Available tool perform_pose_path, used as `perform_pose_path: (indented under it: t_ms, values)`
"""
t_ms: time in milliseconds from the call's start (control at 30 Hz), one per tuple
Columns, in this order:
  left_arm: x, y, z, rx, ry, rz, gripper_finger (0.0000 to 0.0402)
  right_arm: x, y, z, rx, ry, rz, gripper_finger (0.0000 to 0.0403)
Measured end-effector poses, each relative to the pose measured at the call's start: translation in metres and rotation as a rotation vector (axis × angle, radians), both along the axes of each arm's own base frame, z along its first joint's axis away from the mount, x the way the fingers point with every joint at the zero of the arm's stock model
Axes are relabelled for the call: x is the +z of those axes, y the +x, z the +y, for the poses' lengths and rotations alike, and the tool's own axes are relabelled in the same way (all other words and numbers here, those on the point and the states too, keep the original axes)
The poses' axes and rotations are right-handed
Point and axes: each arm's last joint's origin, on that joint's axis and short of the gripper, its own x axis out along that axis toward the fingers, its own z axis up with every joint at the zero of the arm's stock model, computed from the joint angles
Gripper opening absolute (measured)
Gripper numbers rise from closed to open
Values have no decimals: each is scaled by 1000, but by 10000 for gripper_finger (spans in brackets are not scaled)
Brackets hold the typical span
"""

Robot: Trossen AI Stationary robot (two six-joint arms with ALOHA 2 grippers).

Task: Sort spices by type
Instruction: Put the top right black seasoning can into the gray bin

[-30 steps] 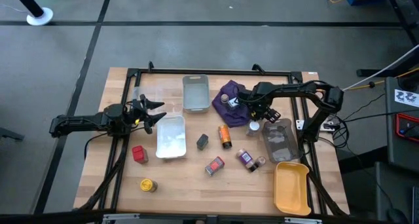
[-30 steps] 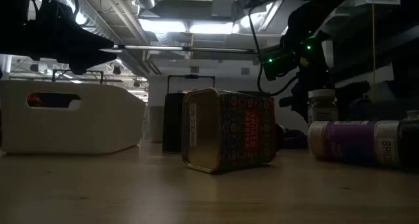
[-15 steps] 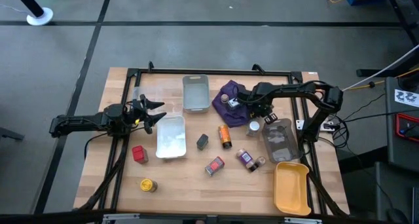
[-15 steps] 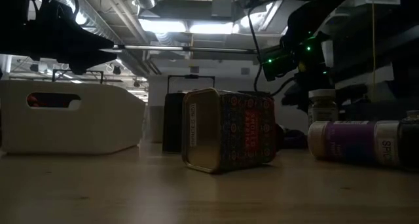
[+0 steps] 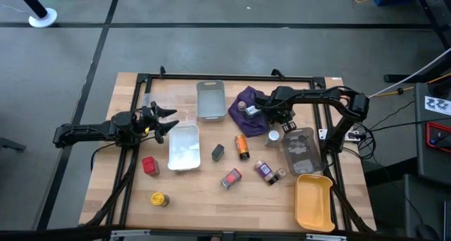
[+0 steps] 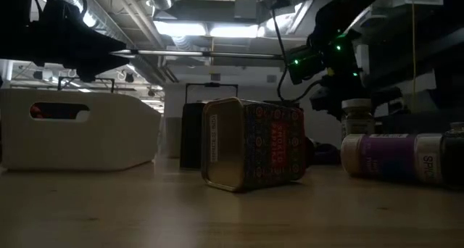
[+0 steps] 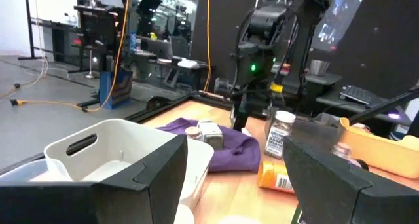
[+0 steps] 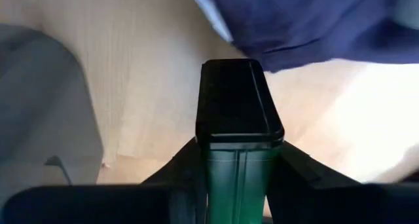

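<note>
The spices lie scattered over the table. There is a red tin (image 5: 149, 165), a yellow tin (image 5: 159, 199), a dark grey tin (image 5: 218, 152) and an orange jar (image 5: 242, 146) on its side. Nearer the front are a red patterned tin (image 5: 230, 178) and a purple-labelled jar (image 5: 266, 171). A white-capped jar (image 5: 273, 136) stands upright. A small jar (image 5: 248, 109) rests on the purple cloth (image 5: 246, 100). My right gripper (image 5: 277, 120) is shut on a black-lidded container and points down between the cloth and the clear tray, above the tabletop (image 8: 157, 99). My left gripper (image 5: 165, 121) waits open at the left, level.
A grey tray (image 5: 211, 100) stands at the far middle and a white tray (image 5: 184, 147) left of centre. A clear tray (image 5: 299, 149) and a yellow tray (image 5: 314, 202) sit at the right. Bare wood shows along the near edge.
My right gripper has shut on a black-lidded container beside the white-capped jar, rolled about its own axis and risen slightly. The jar stands where it was.
</note>
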Motion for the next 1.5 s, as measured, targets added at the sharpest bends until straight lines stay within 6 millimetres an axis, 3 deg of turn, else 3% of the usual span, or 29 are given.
perform_pose_path:
  t_ms: [233,467,633,833,1033,1167,1300,1500]
  values:
    - [0,0,0,-4,-76,-30,235,34,15,-9,-5,-116,-39,106]
    - [2,0,0,-3,-85,-48,235,81,33,-17,-9,-214,-163,106]
    - [11,-1,0,6,-58,-143,235,109,55,-24,-23,-235,-417,106]
    - [26,-5,0,19,38,-264,235,127,83,-27,-31,-111,-817,106]
    - [32,-1,0,40,132,-291,235,132,105,-31,-30,-21,-1069,113]
    - [42,4,1,63,230,-304,235,130,112,-33,-23,0,-1111,115]
    - [66,15,2,83,302,-276,235,123,118,-35,-31,11,-1115,112]
    - [113,57,11,126,396,-100,235,110,128,-38,-57,44,-1130,113]
